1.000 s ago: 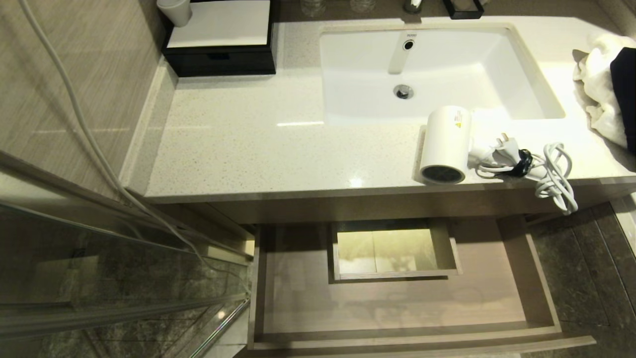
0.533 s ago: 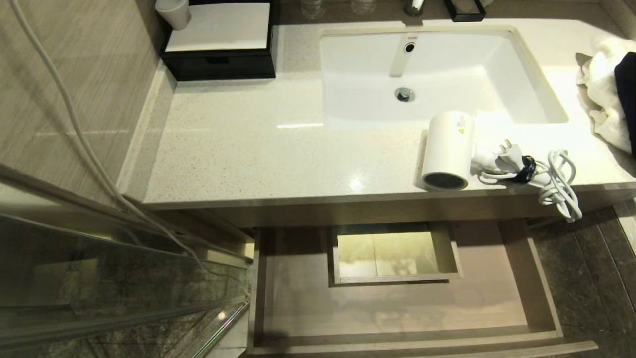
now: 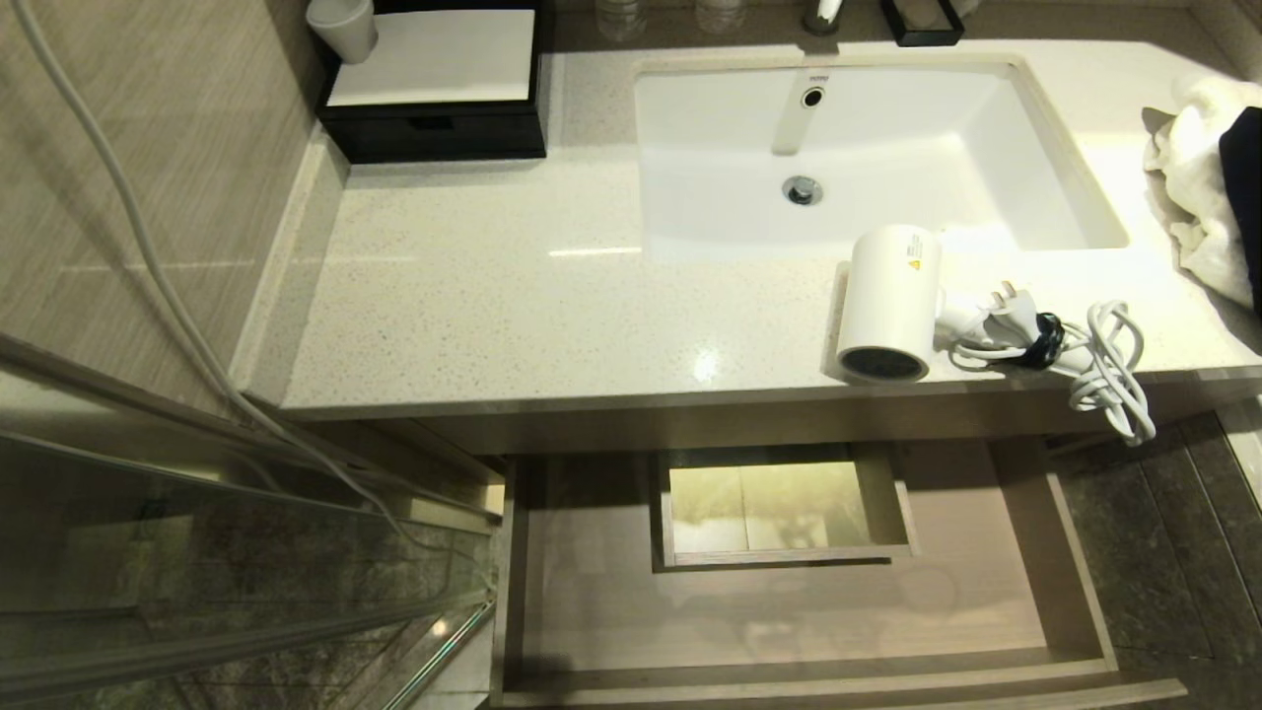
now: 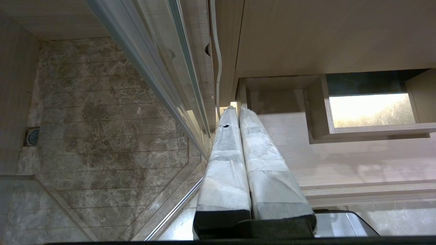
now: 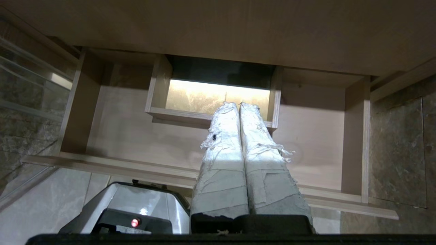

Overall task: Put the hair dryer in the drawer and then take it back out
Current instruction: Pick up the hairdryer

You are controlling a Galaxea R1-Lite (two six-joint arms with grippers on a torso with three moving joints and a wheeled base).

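Observation:
The white hair dryer [image 3: 887, 301] lies on the counter in front of the sink, its dark grille end toward the counter's front edge. Its pale cord and plug [image 3: 1070, 345] trail to the right and hang over that edge. Below, the light wood drawer [image 3: 1075, 562] stands pulled out and holds nothing, with a walled rectangular cut-out [image 3: 784, 508] in its floor. Neither arm shows in the head view. My left gripper [image 4: 236, 109] is shut, low by the drawer's left side [image 4: 243, 97]. My right gripper [image 5: 238, 105] is shut, hanging in front of the open drawer [image 5: 129, 132].
The white sink [image 3: 1070, 168] takes up the counter's back right. A black box with a white top [image 3: 434, 84] and a cup [image 3: 342, 25] stand at the back left. A white towel [image 3: 1193, 187] lies at the right edge. A glass shower panel [image 3: 227, 552] borders the drawer's left.
The whole head view has shifted slightly, so the counter and drawer sit a little lower in the picture. Nothing in the scene itself has moved.

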